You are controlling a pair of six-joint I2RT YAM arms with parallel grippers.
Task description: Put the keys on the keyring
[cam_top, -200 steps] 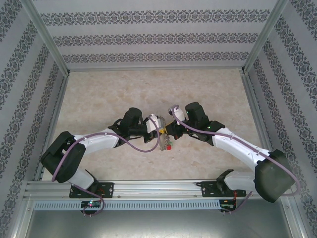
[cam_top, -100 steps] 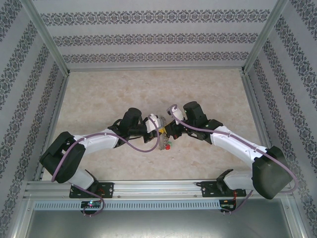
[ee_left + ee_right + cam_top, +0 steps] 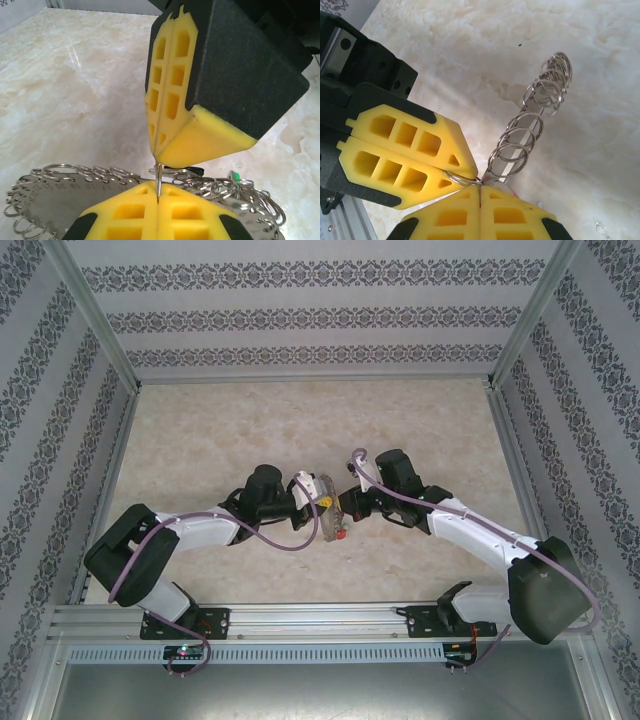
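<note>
The only marks that can be read are tiny engraved numbers on the flat silvery plate of the keyring (image 3: pixel 47 202). In the left wrist view they lie to the left of the pressed-together jaws of the left gripper (image 3: pixel 158 202). The numbers run in a curved row just inside the rim of small wire loops; the clearest look like 22, 21, 20, 19, and the others are too blurred to make out.

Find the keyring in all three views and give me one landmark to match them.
Top external: keyring at the picture's centre.
Left wrist: keyring along the bottom, held up off the table, mostly lower left.
Right wrist: keyring right of centre, edge-on, slanting upward.
Landmark: two pairs of yellow pads, shut and meeting tip to tip at its rim.
</note>
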